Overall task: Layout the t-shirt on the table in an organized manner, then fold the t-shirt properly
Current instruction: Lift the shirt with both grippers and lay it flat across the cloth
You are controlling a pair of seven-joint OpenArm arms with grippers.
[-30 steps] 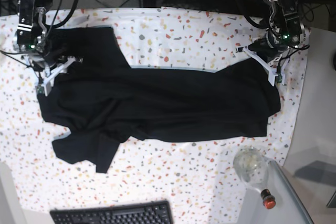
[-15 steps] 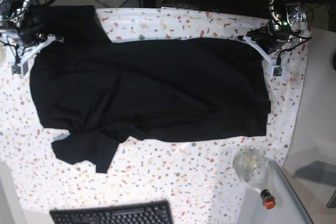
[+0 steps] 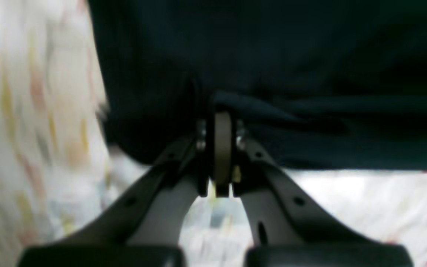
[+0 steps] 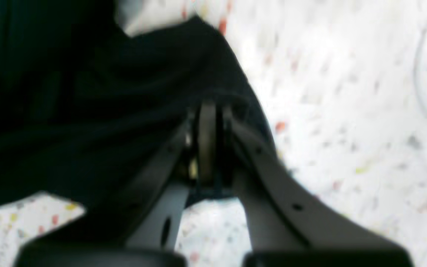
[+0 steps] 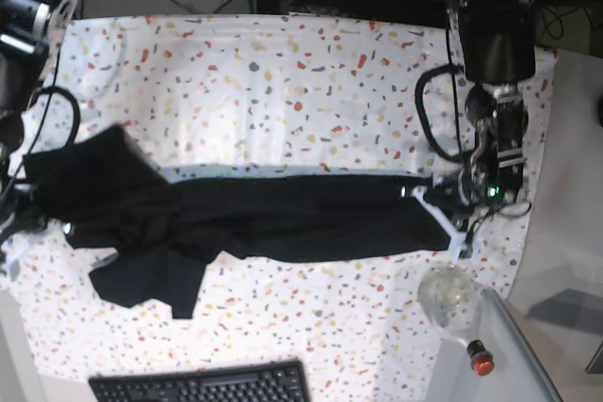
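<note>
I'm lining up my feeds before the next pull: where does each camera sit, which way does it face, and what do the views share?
Base: overhead, looking down on the table; both arms show, the left gripper at that view's right.
Left wrist: behind the left gripper, looking along shut fingers pinching the t-shirt.
Right wrist: behind the right gripper, looking along shut fingers pinching the t-shirt.
Shared: all show the black t-shirt over the speckled table.
</note>
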